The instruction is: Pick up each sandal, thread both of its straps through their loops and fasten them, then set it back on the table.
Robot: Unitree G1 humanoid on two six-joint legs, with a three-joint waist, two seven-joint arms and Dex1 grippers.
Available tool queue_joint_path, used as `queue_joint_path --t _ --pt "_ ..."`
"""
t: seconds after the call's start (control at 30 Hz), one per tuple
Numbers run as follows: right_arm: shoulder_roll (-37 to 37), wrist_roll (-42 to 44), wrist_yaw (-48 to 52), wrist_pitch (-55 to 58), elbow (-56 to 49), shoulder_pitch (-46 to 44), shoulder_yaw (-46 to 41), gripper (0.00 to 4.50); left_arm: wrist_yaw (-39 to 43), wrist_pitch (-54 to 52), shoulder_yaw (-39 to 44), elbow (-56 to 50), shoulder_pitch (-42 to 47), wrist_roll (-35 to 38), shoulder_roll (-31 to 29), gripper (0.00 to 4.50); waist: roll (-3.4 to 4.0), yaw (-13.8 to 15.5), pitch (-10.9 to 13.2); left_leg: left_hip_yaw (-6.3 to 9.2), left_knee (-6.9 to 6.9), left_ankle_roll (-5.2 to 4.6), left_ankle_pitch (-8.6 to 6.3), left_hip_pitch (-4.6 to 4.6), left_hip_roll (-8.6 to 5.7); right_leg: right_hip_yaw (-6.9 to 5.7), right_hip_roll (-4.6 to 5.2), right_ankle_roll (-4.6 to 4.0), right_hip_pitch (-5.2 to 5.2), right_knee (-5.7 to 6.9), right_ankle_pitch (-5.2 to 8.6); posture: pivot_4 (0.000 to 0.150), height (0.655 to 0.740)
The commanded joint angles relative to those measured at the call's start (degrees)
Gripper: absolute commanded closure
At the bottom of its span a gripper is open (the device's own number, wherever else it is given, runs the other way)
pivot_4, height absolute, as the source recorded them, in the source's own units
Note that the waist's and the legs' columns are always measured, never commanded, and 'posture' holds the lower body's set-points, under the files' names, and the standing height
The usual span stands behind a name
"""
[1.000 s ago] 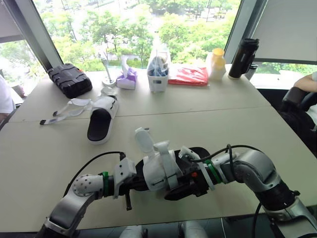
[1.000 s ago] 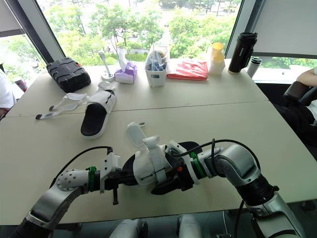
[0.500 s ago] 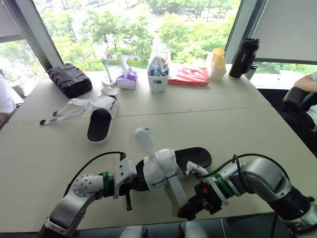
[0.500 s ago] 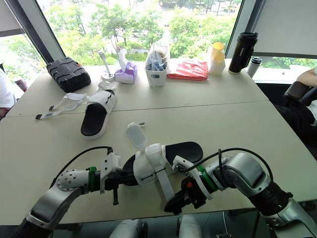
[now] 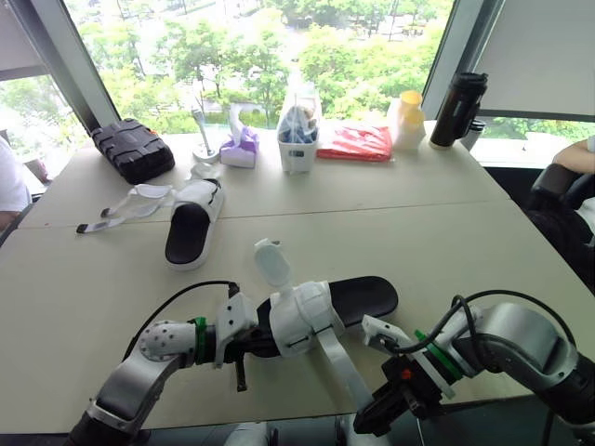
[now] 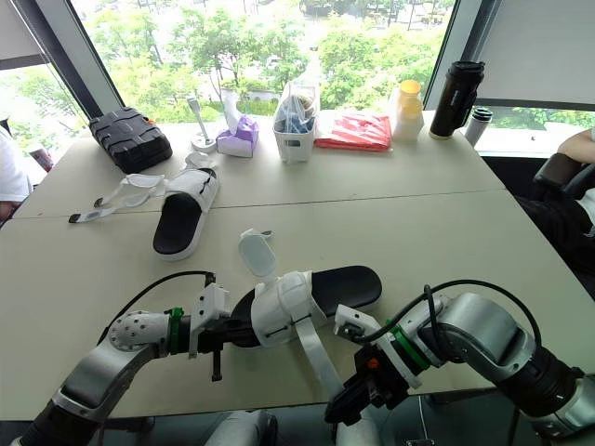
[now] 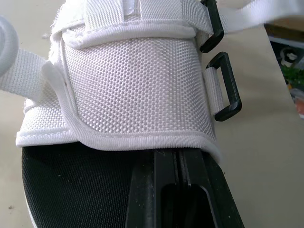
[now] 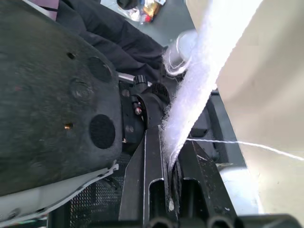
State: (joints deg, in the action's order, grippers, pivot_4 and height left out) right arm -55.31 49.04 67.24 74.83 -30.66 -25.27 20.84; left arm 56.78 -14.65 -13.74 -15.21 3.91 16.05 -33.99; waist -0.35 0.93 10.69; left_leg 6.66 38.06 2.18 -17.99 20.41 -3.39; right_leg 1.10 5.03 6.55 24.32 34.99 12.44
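Observation:
The near sandal (image 5: pixel 358 295), black sole with a white upper (image 7: pixel 137 85), lies close to the table's front edge. My left gripper (image 5: pixel 249 340) is shut, its tips over the sole at the edge of the white upper. Two black loops (image 7: pixel 226 86) hang off the upper's side. One white strap (image 5: pixel 339 360) runs from the upper toward the table's front edge, pulled taut. My right gripper (image 5: pixel 379 416) is shut on that strap's end (image 8: pixel 204 80), near the edge. A second sandal (image 5: pixel 192 221) rests at the back left with its straps (image 5: pixel 121 209) lying loose on the table.
Along the window stand a black case (image 5: pixel 132 149), a purple tissue pack (image 5: pixel 239 149), a white basket (image 5: pixel 297 139), a red packet (image 5: pixel 355 142), a yellow bottle (image 5: pixel 406 119) and a black flask (image 5: pixel 459 110). A person's arm (image 5: pixel 572 158) shows at the right edge.
My right gripper has drawn the strap away from the sandal's upper, toward the table's front edge. The left gripper and the sandal have stayed put.

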Motion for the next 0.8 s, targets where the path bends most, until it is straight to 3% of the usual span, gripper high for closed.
queue_joint_path --t 0.03,0.17,0.33,0.57,0.8 --pt "-1.51 5.28 2.41 0.86 -2.26 -5.5 -6.53 4.44 0.11 -0.61 -4.07 4.73 -0.19 -4.46 -0.57 4.5 -0.01 0.04 -0.01 0.01 0.01 0.0 0.0 -0.03 0.0 -0.01 0.0 0.0 -0.05 0.0 0.0 0.15 0.74" --pt "-0.97 6.89 3.18 1.28 0.38 -12.54 -8.62 4.44 0.36 0.28 -4.55 6.38 0.46 -4.98 -0.15 4.5 0.01 0.25 -0.01 0.02 0.01 0.0 0.0 -0.01 0.0 -0.03 0.0 0.0 -0.06 -0.03 0.0 0.15 0.74" --pt "3.46 2.65 3.19 -2.12 8.43 -21.63 -5.55 4.44 0.38 1.42 -5.19 7.73 0.85 -5.5 0.36 4.5 0.02 0.84 -0.01 0.0 0.02 0.0 0.0 0.0 -0.01 -0.01 0.01 -0.02 -0.02 -0.05 -0.01 0.15 0.74" --pt "9.78 -9.42 3.79 -12.09 19.79 -24.87 3.66 4.44 0.07 2.13 -5.3 8.37 0.9 -5.55 0.38 4.5 0.05 1.14 -0.04 -0.02 0.01 0.0 0.0 0.03 -0.01 0.0 0.01 -0.22 0.04 -0.05 -0.17 0.15 0.74" --pt "15.95 -16.25 3.29 -16.14 29.79 -27.08 6.13 4.44 -0.47 2.11 -4.9 7.99 0.3 -5.38 0.04 4.5 0.08 0.85 -0.06 -0.01 0.01 0.01 0.01 -0.04 0.0 0.0 -0.02 -0.25 0.01 0.01 -0.18 0.15 0.74"
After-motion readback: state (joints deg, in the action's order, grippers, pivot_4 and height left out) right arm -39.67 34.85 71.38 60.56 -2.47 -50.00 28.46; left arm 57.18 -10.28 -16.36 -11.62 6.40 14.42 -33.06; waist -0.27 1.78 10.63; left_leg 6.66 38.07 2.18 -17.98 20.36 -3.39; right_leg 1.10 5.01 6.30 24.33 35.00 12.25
